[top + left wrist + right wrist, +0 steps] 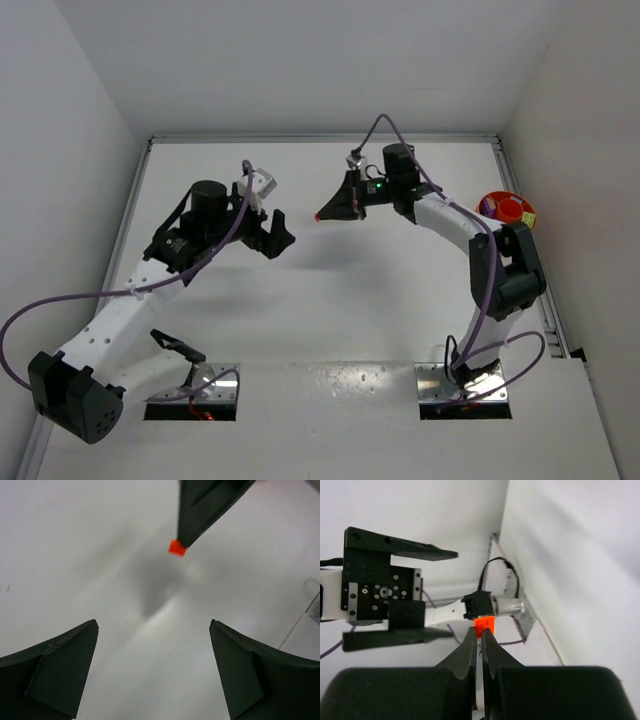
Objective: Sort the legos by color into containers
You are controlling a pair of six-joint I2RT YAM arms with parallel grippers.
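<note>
My right gripper is shut on a tiny orange-red lego and holds it in the air above the middle of the table, pointing left. The lego also shows in the left wrist view at the tip of the right fingers. My left gripper is open and empty, facing the right gripper from a short way to its left. An orange round bowl with small coloured cups in it sits at the right edge of the table. No other legos show.
White walls close the table at the back, left and right. Purple cables loop round both arms. The left gripper's open fingers fill the left of the right wrist view.
</note>
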